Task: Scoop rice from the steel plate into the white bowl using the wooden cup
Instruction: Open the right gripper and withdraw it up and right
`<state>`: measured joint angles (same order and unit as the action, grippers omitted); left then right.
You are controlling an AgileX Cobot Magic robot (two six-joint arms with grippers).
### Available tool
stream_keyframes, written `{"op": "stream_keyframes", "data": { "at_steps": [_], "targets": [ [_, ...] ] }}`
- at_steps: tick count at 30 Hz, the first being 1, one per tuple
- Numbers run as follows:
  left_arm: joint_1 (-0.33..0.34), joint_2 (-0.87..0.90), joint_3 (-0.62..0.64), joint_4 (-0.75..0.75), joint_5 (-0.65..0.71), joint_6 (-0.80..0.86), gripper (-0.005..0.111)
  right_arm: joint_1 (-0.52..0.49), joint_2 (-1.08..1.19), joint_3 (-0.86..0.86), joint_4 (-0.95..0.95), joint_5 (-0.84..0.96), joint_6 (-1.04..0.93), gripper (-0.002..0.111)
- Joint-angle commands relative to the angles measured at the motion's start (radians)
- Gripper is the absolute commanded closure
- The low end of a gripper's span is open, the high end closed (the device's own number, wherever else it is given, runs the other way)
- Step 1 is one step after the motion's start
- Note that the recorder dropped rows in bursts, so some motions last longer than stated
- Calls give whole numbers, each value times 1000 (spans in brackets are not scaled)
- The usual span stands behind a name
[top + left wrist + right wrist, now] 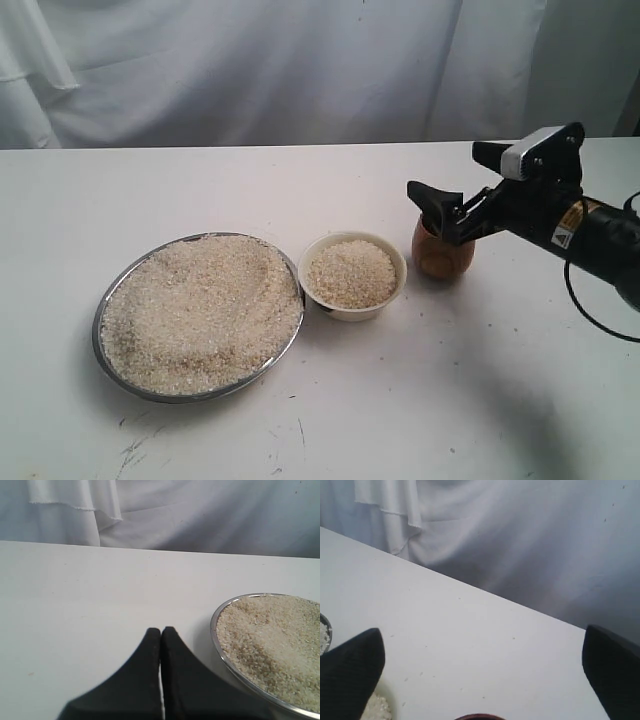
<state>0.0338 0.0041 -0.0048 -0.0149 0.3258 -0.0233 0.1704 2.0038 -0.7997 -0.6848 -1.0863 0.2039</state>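
Note:
The steel plate (97, 330) lies at the front left, heaped with rice (200, 310). Just right of it sits the white bowl (350, 311), which also holds rice (352, 272). The wooden cup (440, 258) stands upright on the table to the right of the bowl. My right gripper (465, 175) hovers open just above the cup, and nothing is held between its fingers (350, 675). In the right wrist view only the cup's rim (480, 717) shows. My left gripper (161, 630) is shut and empty, well above the table beside the plate's rim (214, 630). It is out of the exterior view.
A white table (300, 190) carries everything, and a white cloth backdrop (300, 70) hangs behind its far edge. The right arm's black body and cable (600, 240) reach in from the right side. A few stray grains lie on the table (420, 674).

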Motion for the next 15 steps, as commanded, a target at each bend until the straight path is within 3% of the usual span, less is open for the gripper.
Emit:
{"op": "stream_keyframes", "data": {
  "at_steps": [1, 5, 8, 15],
  "targets": [
    [2, -4, 5, -2, -7, 0, 107, -3, -107, 2, -19, 125, 24, 15],
    [2, -4, 5, -2, -7, 0, 107, -3, -183, 2, -104, 225, 55, 31],
    [2, -4, 5, -2, -7, 0, 107, -8, -228, 2, -172, 284, 200, 50],
    [2, -4, 5, -2, -7, 0, 107, -41, -283, 2, -373, 244, 424, 84]
  ]
}}
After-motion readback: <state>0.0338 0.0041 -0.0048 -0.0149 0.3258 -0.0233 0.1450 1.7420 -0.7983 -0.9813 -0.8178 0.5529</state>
